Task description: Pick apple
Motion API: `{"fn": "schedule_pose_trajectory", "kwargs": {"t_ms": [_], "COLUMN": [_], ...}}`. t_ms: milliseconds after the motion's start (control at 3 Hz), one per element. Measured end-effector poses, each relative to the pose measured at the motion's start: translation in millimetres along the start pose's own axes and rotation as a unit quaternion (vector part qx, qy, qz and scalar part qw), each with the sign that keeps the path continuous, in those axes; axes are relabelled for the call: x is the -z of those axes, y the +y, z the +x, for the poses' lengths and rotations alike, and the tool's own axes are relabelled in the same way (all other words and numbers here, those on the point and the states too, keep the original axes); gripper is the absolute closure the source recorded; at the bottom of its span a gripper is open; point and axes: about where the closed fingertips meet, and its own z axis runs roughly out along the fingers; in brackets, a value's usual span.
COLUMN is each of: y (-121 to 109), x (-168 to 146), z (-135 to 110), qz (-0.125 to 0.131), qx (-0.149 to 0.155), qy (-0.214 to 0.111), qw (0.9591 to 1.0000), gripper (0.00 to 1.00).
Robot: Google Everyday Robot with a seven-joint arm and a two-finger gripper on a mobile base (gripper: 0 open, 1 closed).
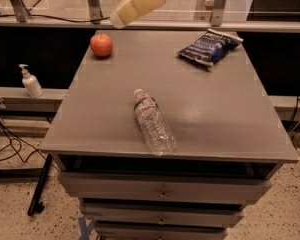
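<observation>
Claw (121,15): aloft over the table's (215,114) far edge; open or closed, cannot tell.
Apple (101,45): just below-left of the claw, apart, on the table.
Bottle (153,127): lying flat, well nearer than the claw.
Chip bag (210,46): to the claw's right.

Matt grey table (215,109), faint sheen.
Cream, smooth plastic-looking gripper (122,16) at the top edge; waxy apple (101,45); clear ribbed plastic bottle (153,125); crinkled glossy bag (210,46).
</observation>
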Motion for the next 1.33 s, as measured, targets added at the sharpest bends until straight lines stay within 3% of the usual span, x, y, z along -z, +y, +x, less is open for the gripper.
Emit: {"fn": "schedule_pose_trajectory", "kwargs": {"t_ms": [333, 667, 1333], "y": [-11, -5, 3], "x": [-45, -97, -103], "z": [-46, -90, -97], "qz": [-0.027, -0.039, -0.044], "qx": [-0.02, -0.016, -0.004], "qy": [-0.06, -0.094, -0.094], "qw": [0.9976, 0.9947, 0.9946], "gripper": [0.0, 0.0, 0.0]}}
